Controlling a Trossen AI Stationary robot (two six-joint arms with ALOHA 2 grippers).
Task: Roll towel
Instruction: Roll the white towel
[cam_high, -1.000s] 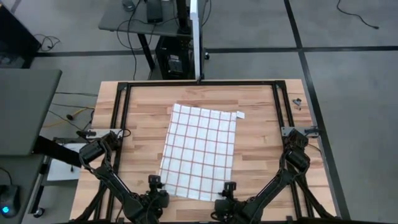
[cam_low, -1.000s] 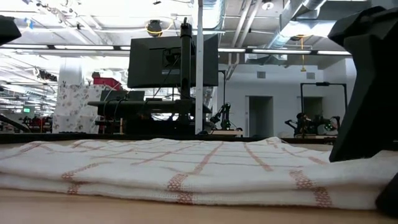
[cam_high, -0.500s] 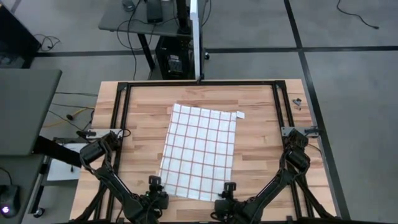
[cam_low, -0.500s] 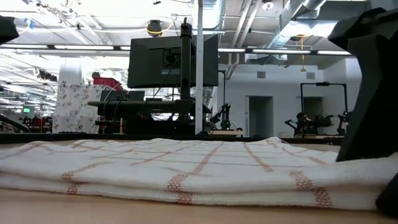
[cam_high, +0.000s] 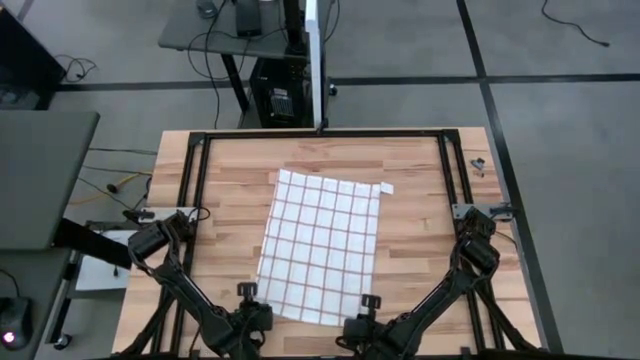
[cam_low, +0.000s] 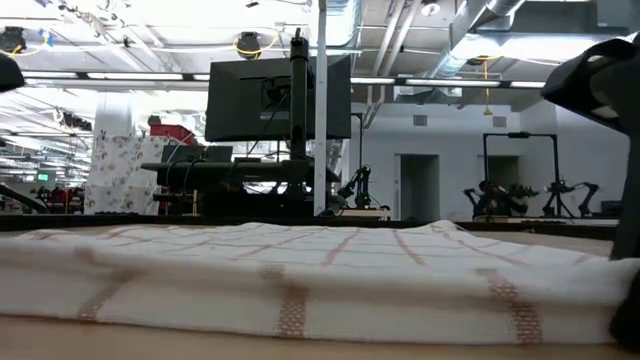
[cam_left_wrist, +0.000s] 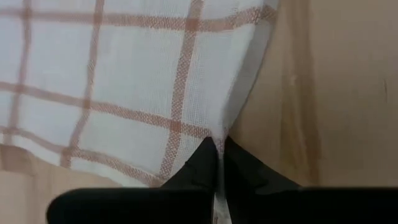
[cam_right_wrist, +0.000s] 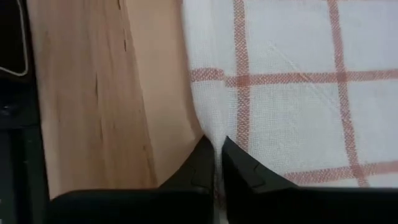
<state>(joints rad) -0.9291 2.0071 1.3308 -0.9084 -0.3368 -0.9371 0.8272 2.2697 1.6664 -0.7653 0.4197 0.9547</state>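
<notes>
Two grippers, left gripper (cam_left_wrist: 218, 163) and right gripper (cam_right_wrist: 216, 163), pinch near corners of checked towel (cam_high: 322, 243), lifting edge, likely to start roll.

Left end effector (cam_left_wrist: 217, 163) fingers (cam_left_wrist: 200, 165) pinched together on the towel (cam_left_wrist: 124, 81) edge. Cloth lifts slightly at the pinch; bare wooden desk (cam_left_wrist: 336, 93) alongside the grid-lined fabric.

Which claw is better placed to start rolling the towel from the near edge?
Neither alone: both. The left claw and the right claw are each shut on a near corner of the towel, so a two-armed roll looks best.
</notes>
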